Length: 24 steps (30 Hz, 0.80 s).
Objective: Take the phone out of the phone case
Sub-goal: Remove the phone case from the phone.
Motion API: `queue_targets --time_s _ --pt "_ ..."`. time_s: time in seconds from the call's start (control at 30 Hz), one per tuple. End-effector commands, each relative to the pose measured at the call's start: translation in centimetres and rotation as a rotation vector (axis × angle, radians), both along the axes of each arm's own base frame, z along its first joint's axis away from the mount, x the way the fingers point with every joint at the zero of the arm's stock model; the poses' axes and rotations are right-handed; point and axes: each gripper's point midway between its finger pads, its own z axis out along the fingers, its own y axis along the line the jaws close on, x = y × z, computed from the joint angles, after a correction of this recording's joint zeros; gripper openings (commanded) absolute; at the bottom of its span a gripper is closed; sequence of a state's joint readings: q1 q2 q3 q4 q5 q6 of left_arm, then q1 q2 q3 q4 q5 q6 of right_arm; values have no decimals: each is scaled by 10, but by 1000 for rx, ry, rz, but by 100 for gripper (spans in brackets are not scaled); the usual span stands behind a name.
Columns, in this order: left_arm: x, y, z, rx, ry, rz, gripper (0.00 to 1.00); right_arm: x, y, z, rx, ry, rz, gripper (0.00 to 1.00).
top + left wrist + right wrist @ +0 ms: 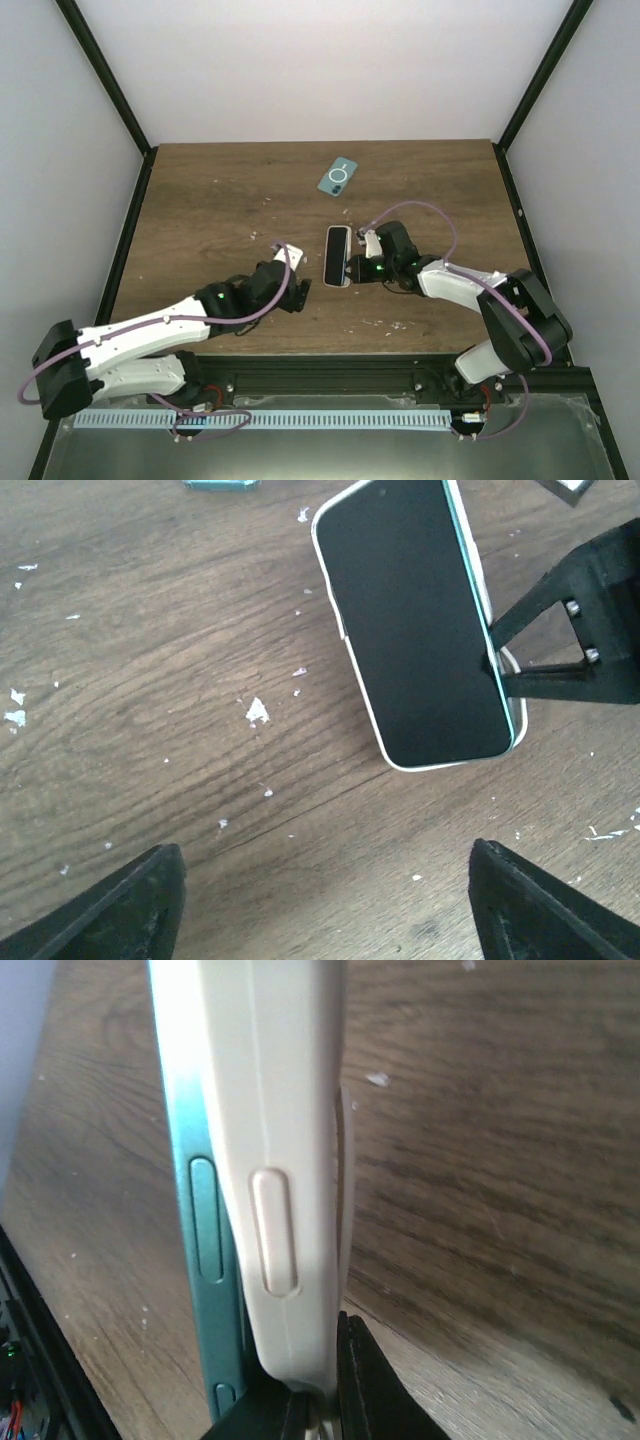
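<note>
The phone (338, 255) lies screen up mid-table, black glass with a teal frame, inside a white case (343, 640). In the right wrist view the teal phone edge (195, 1220) stands beside the white case wall (270, 1110), slightly parted from it. My right gripper (358, 268) is at the phone's right near corner, shut on the case edge (322, 1405); its black finger (580, 630) shows in the left wrist view. My left gripper (298, 290) is open and empty, over bare wood (320, 880) just near-left of the phone.
A teal case-like object (338, 177) with a ring on its back lies farther back, its edge at the top of the left wrist view (220, 483). Small white flecks (257, 712) dot the wooden table (200, 200). Black frame posts stand at the corners.
</note>
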<state>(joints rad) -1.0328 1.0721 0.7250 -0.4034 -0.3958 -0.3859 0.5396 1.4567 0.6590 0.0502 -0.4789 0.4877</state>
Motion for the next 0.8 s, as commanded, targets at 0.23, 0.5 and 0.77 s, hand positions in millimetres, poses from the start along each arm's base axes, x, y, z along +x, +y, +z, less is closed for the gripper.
queue_targets --time_s 0.23,0.5,0.77 --pt "9 -52 -17 140 -47 -140 72 8 -6 -7 -7 117 -126 1" --pt "-1 -89 -24 91 -72 -288 66 0 1 -25 -6 217 -94 1" --pt "-3 -102 -44 191 -118 -314 63 -5 4 -33 -12 285 -79 1"
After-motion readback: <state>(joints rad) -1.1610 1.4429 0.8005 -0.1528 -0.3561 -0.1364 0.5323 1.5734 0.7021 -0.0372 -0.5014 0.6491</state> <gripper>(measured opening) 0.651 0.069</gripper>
